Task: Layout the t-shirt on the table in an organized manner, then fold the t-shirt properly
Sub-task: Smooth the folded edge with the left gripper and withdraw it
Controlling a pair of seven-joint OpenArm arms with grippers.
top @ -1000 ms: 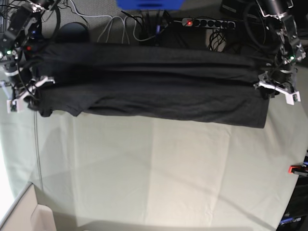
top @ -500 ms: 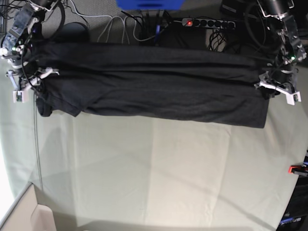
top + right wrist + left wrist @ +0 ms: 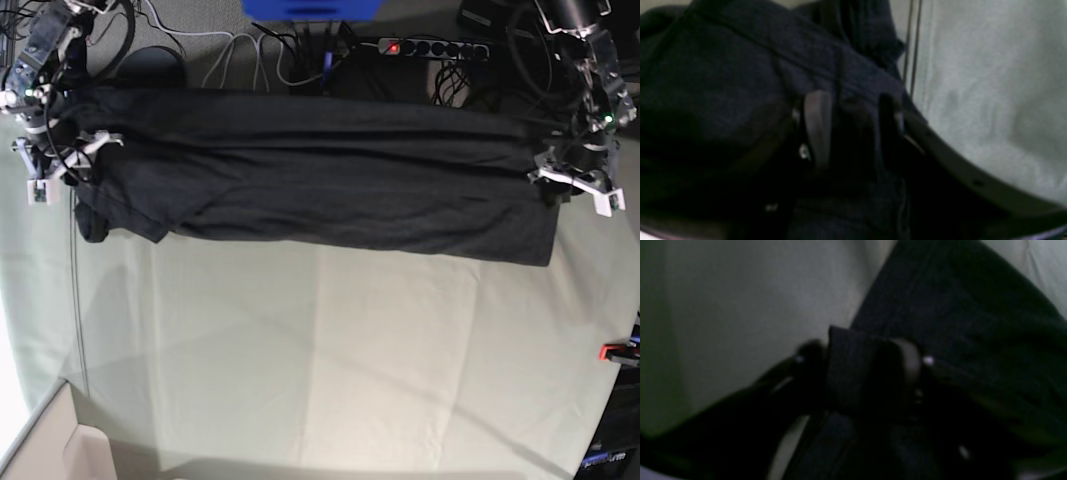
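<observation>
Right gripper (image 3: 55, 170) at the base view's left edge, jaws parted astride a fabric fold, t-shirt (image 3: 320, 175) spread in a long dark band across the table's (image 3: 330, 360) far side, left gripper (image 3: 578, 185) at the band's right end, fabric between its jaws, grip state indeterminate

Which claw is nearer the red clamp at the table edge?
Left. The left claw sits at the t-shirt's end above the red clamp; the right claw is across the table.
</observation>
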